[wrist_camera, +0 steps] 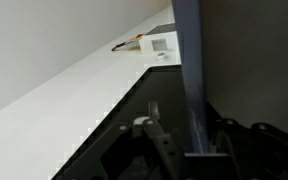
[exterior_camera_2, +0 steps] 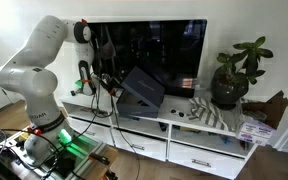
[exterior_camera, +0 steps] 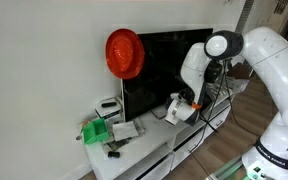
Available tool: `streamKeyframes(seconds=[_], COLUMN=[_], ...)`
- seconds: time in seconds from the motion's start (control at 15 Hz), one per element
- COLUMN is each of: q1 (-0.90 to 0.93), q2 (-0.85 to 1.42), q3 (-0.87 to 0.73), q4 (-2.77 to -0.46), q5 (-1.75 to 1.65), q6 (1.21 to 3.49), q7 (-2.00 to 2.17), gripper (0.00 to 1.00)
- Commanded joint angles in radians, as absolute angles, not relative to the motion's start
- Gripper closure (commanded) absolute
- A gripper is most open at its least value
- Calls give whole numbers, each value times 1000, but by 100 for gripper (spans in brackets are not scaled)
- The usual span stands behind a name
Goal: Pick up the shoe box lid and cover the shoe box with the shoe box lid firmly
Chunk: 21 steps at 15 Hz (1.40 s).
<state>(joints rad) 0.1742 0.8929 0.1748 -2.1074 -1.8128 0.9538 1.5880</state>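
My gripper [exterior_camera_2: 111, 86] is opening at one edge of the shoe box lid [exterior_camera_2: 142, 88]. The lid is dark blue-grey and hangs tilted in front of the TV, above the white stand. In the wrist view the lid's rim [wrist_camera: 188, 70] runs as a grey-blue strip between my fingers [wrist_camera: 189, 150]. The grey-blue shoe box [exterior_camera_2: 134, 108] sits on the stand just below the lid. In an exterior view my gripper [exterior_camera: 180, 106] hovers over the stand's top, and the lid is hard to make out against the dark screen.
A black TV [exterior_camera_2: 154, 50] stands behind, with a red hat [exterior_camera: 125, 53] on its corner. A green object [exterior_camera: 97, 131] lies at the stand's end. A small white device [wrist_camera: 160, 44] lies ahead. A potted plant [exterior_camera_2: 234, 72] and striped cloth [exterior_camera_2: 216, 114] sit further along.
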Motion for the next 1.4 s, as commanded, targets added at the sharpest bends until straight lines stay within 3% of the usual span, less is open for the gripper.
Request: streamKeyframes(seconds=[0.0, 0.2, 0.27, 1.33], q1=[167, 161, 158, 113], q2=[867, 856, 849, 594], q3=[204, 223, 230, 285], q4=[-2130, -2137, -2141, -2277], q5=[-1830, -1824, -1822, -1724], q6=[1012, 1068, 1093, 1531], q7=[1547, 1525, 1518, 1321], gripper=[22, 2, 0, 0])
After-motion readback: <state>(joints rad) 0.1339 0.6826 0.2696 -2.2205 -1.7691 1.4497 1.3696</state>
